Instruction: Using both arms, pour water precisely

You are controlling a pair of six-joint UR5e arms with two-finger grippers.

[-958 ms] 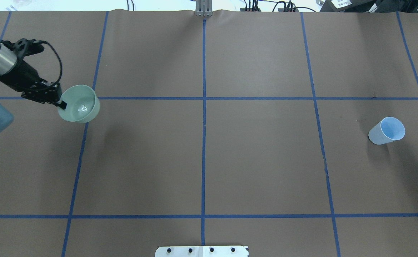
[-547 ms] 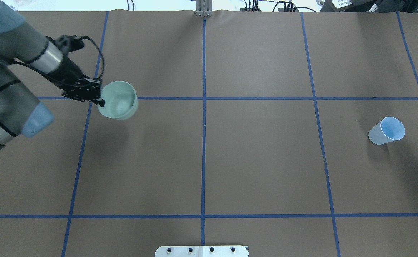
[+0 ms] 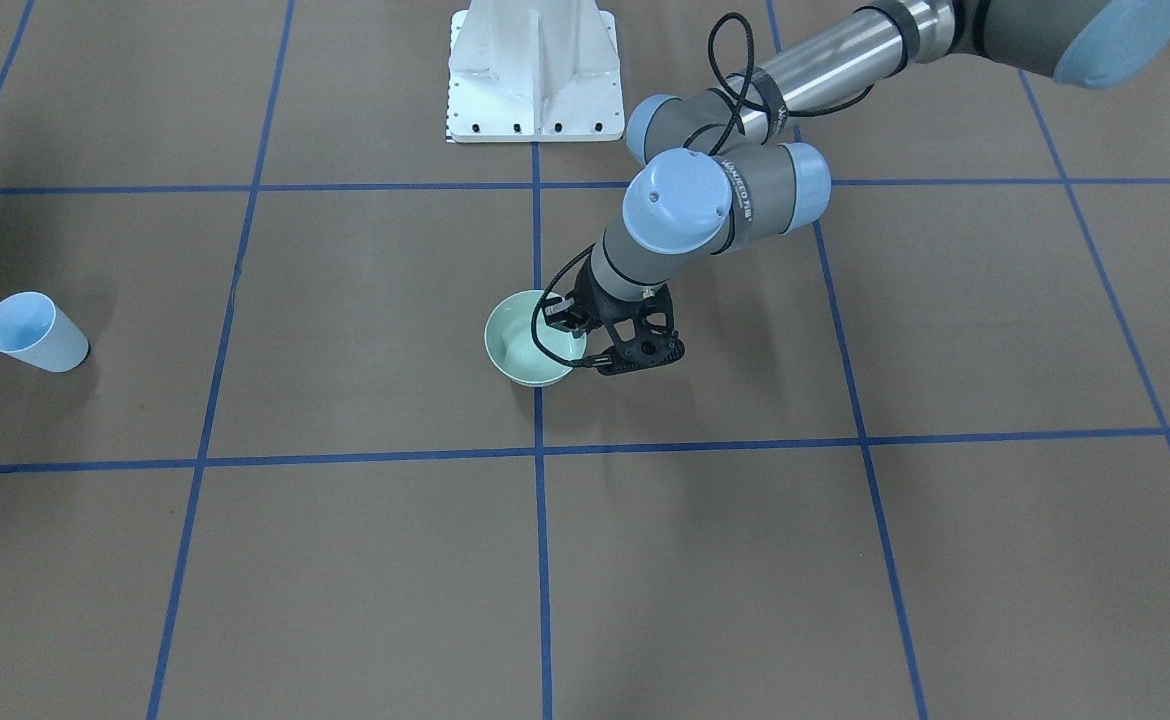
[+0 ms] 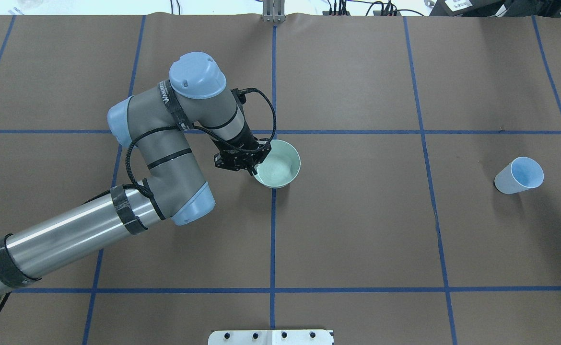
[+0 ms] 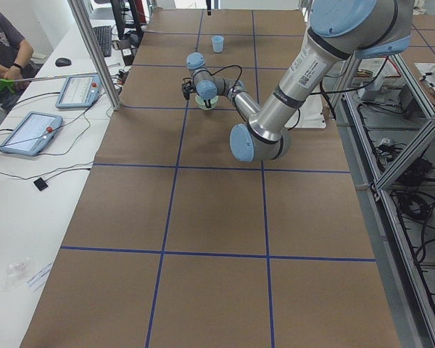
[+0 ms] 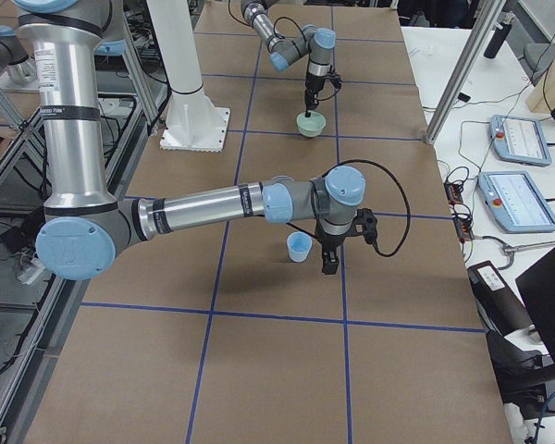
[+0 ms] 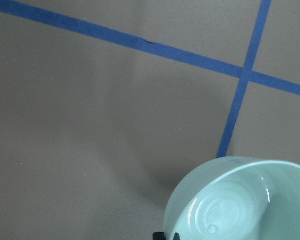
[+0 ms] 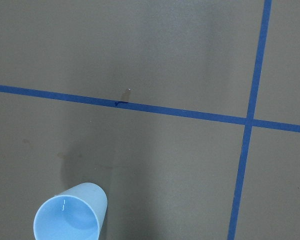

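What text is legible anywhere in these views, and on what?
Nothing reads cleanly.
Band lettering on left arm: blurred, unreadable.
Tube lettering on right arm: too small.
White label beyond table: too small.
Tablet screens: too small.
Bowl, cup: no markings visible.

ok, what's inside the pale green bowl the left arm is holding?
Nothing visible; the whitish glints at the bottom of the bowl are just reflections. The left gripper clamps the rim and covers that edge.
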